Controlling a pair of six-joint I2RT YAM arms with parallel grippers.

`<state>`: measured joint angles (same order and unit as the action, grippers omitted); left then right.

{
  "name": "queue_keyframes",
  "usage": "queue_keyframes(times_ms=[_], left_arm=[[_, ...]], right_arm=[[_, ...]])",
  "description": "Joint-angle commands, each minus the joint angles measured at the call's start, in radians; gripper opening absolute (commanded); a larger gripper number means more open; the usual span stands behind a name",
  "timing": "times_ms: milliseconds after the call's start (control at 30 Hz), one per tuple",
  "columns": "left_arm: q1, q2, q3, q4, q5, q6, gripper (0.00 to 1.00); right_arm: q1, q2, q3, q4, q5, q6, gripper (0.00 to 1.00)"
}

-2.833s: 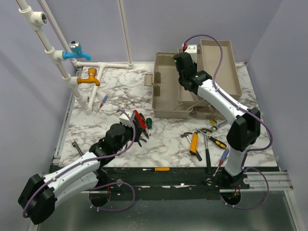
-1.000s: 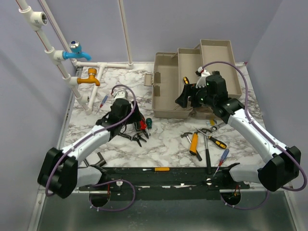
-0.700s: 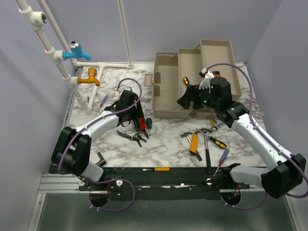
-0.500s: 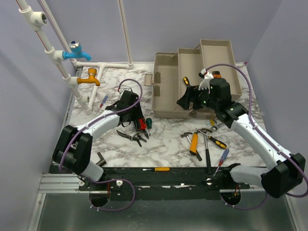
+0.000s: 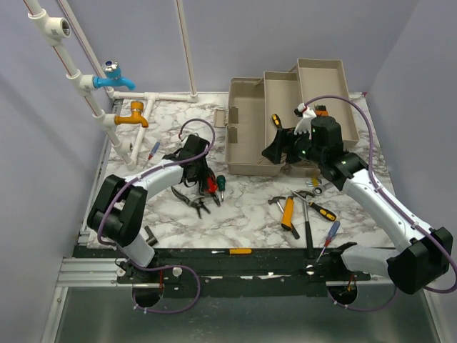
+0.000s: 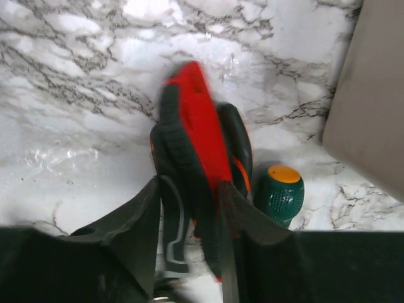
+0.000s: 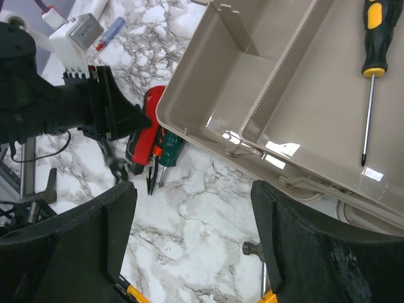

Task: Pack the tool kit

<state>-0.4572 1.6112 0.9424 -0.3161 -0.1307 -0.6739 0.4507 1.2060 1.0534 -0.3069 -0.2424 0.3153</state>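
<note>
My left gripper (image 6: 189,185) straddles the red pliers (image 6: 197,126); I cannot tell if it is clamped on them. My right gripper (image 7: 196,252) is spread wide, with the toolbox (image 7: 252,88) at 12 o'clock.

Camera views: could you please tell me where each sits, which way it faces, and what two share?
Top external: above and behind the bases, looking down on the marble-patterned table and open beige plastic toolbox; the left arm and right arm show.
Left wrist: on the left arm, looking down at red-and-black-handled pliers straddled by its left claw.
Right wrist: on the right arm, looking into the toolbox; its open right claw frames the bottom.
Shared: both wrist views show the pliers and a green-handled screwdriver.
</note>
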Motion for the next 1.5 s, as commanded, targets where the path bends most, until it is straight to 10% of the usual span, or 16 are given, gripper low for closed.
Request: queue_keyframes(times_ms=[0,100,433,867,1467], left_arm=[[0.006,-0.014,0.004,0.000,-0.009,0.015,0.20],[0.006,-0.080,-0.044,0.051,0.006,0.033,0.01],[0.006,-0.244,-0.171,0.064,-0.018,0.068,0.02],[0.066,-0.295,-0.205,-0.008,-0.170,0.036,0.73],[0.144,-0.080,-0.049,-0.136,0.015,0.027,0.53]], right_arm=[[0.017,0.014,0.009,-0.007,-0.058,-0.003,0.80],[0.058,0.046,0.024,-0.026,-0.050,-0.013,0.80],[0.203,0.121,0.029,0.000,0.016,0.017,0.79],[0.233,0.112,0.027,0.003,0.054,0.025,0.79],[0.233,0.072,0.043,-0.001,0.095,0.022,0.79]])
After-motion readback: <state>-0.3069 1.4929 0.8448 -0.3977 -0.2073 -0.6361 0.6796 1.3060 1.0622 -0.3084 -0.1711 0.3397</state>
